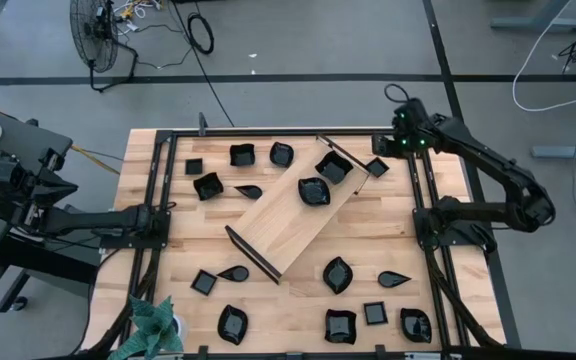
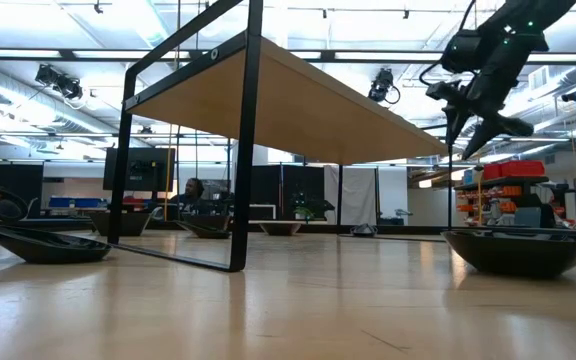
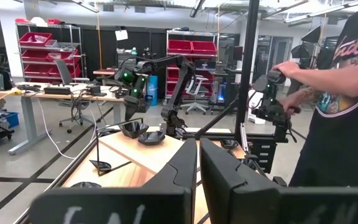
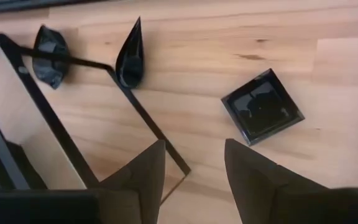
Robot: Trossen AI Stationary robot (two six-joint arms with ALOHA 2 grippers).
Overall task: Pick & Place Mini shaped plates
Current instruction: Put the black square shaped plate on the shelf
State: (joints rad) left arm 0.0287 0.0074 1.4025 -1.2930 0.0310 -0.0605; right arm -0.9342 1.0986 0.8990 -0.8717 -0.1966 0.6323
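Several glossy black mini plates lie scattered on the wooden table (image 1: 388,225). A long light-wood tray (image 1: 288,215) lies slantwise in the middle and carries a leaf plate (image 1: 314,190) and a wavy-rimmed plate (image 1: 333,167). My right gripper (image 1: 388,152) hangs open above the far right of the table, pointing steeply down. A small square plate (image 4: 263,114) lies flat on the wood just beyond its fingertips (image 4: 194,180), and the tray's black end is beside them. My left gripper (image 1: 153,216) waits shut and level at the left edge.
A teardrop plate (image 4: 131,55) and a wavy plate (image 4: 50,55) lie beyond the tray's black end frame (image 4: 148,124). Black frame rails (image 1: 420,200) run along both sides of the table. A green plant (image 1: 153,325) stands at the near left. A person (image 3: 340,93) stands beyond the table.
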